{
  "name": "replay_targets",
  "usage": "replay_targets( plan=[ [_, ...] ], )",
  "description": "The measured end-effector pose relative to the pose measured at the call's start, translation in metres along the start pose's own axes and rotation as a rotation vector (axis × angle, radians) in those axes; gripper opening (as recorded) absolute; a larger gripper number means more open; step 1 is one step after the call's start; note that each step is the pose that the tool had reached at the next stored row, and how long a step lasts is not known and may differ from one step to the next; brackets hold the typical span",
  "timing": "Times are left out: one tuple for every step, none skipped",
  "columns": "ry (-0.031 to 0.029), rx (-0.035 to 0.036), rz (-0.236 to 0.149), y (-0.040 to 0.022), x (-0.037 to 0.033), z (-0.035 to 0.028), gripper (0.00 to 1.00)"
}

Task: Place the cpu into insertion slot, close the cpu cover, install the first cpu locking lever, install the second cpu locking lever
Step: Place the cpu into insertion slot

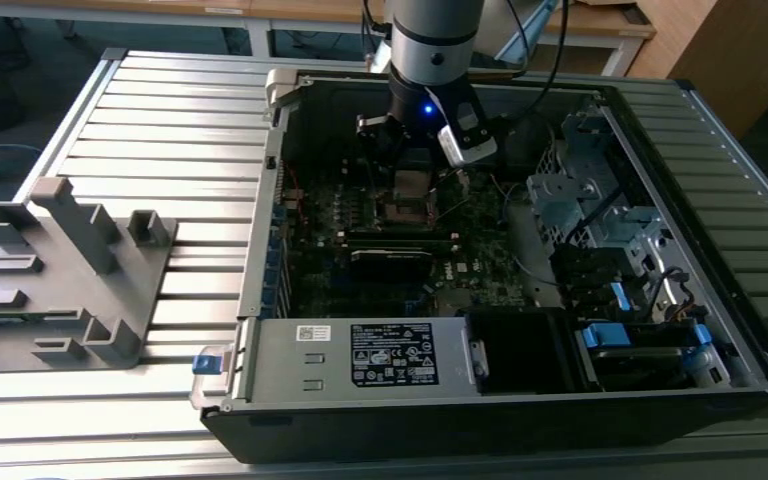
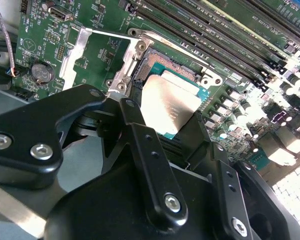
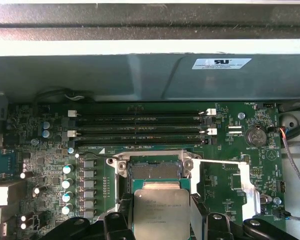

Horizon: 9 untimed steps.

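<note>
My tool (image 3: 161,222) is clamped on the cpu (image 3: 161,207), gripping two opposite edges, chip flat. In the first wrist view, the insertion slot (image 3: 155,169) lies uncovered just past the chip, toward the memory slots (image 3: 140,125). Not seated, I'd say.

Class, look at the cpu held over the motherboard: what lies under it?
Under the cpu, gripped by the fingers, lies the open insertion slot. A strip of its contact field shows past the chip's edge; the rest is covered by the chip.
</note>
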State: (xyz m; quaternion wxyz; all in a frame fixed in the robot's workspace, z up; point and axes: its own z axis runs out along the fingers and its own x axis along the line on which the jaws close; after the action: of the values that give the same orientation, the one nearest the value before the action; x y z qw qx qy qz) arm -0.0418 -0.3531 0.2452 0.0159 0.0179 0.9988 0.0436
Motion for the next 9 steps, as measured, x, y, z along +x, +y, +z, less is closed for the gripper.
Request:
replay_targets(
  plan=[
    [-0.0001,-0.0002,0.0,0.0,0.0,0.0003,0.54],
    [-0.0001,-0.0002,0.0,0.0,0.0,0.0007,0.54],
    [0.0001,0.0001,0.0,-0.0001,0.0,0.0008,0.54],
    [0.0001,0.0002,0.0,-0.0001,0.0,0.001,0.54],
    [0.0001,0.0002,0.0,-0.0001,0.0001,0.0011,0.54],
    [0.0001,0.0002,0.0,-0.0001,0.0001,0.0013,0.54],
    [0.0,0.0001,0.0,-0.0002,0.0001,0.0016,0.54],
    [0.0,0.0,0.0,-0.0002,0.0001,0.0018,0.54],
    [0.0001,0.0001,0.0,-0.0002,0.0001,0.002,0.54]
  ],
)
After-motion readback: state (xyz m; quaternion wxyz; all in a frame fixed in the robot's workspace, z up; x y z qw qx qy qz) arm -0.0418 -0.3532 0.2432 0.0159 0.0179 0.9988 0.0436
